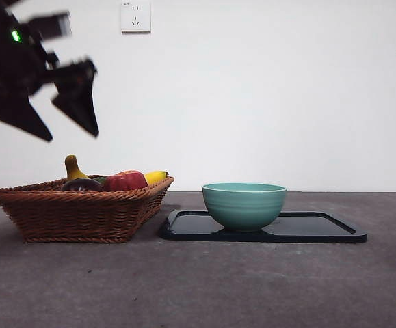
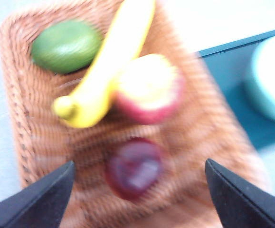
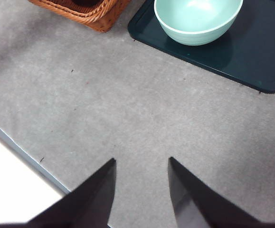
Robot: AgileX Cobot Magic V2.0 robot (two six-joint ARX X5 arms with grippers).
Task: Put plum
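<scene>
hovering above the wicker basket (image 1: pixel 81 215), left gripper (image 2: pixel 139 183) spread wide over the plum (image 2: pixel 134 167). lying in the basket beside the red apple (image 2: pixel 149 90) and banana (image 2: pixel 111 61), untouched. waiting over bare table (image 3: pixel 128 109) near the green bowl (image 3: pixel 198 19) on its dark tray (image 3: pixel 265 71), right gripper (image 3: pixel 142 175) parted, holding nothing.

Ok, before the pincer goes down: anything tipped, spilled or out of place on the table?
Nothing stands out. The plum lies in the wicker basket with the banana, apple and a green fruit. The bowl stands upright on the dark tray. The open left pincer hangs above the plum.
</scene>
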